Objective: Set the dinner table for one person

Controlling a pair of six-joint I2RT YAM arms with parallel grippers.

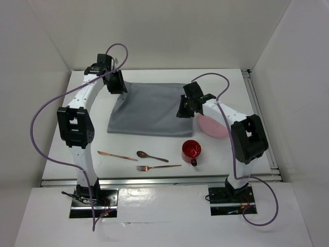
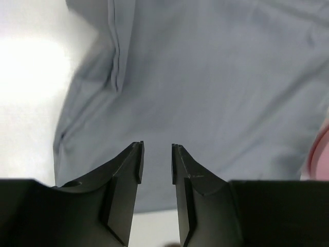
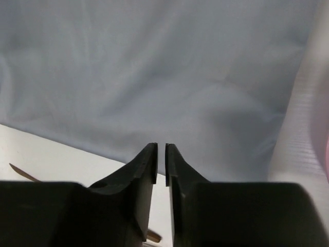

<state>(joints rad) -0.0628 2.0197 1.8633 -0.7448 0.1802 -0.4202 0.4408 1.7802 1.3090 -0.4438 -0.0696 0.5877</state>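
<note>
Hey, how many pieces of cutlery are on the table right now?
3. A knife lies on the left, a spoon is right of it, and a fork is nearer the arms, all in front of the grey mat. The arms might hide more.

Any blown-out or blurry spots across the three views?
Top external: even light, sharp, only soft shadows on the table. Left wrist: table at upper left is blown out to white glare; the grey mat looks soft. Right wrist: mat soft too, pink plate at the right edge smeared out of focus.
</note>
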